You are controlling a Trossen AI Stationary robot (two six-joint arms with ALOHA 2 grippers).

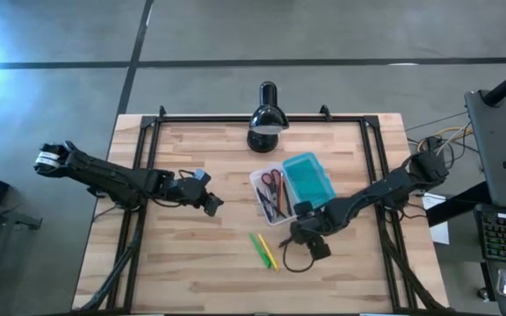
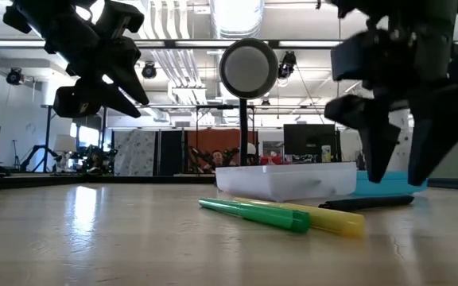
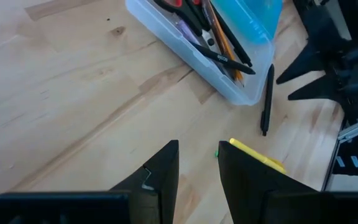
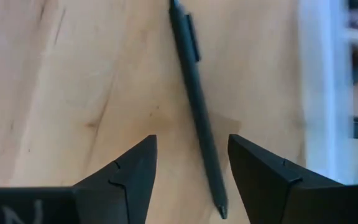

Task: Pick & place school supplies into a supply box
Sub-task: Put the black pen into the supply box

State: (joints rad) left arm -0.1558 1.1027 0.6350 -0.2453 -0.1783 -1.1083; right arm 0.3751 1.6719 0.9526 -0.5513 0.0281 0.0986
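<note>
The L gripper is hovering over the table's left-centre part w/ nothing in it, fingers standing a narrow gap apart; its wrist view shows that gap clearly, w/ one finger each side, whereas the high view only gives a dark lump there. That wrist view is also showing what the high view blurs: the supply box w/ black pens, an orange one & the red-handled scissors lying inside the clear tray, and a black pen lying loose on the wood just beside the tray's end wall. Mid-table, the green marker & yellow marker are lying side by side toward the near edge, touching or nearly so; the low view is showing them flat on the wood in front of the box's clear tray, teal lid open on the tray's right side. A black desk lamp is standing at the far edge, centre; in the low view its round head is looming above the box. The R gripper is hanging just off the box's near end, fingers part open & holding nothing; its wrist view is putting the black pen right between the two fingers, pen on the table, not gripped, w/ the tray wall alongside. In the low view the R arm's dark bulk is blocking only a small part of the lid. People are showing faintly in the room behind, too small to tell more.
</note>
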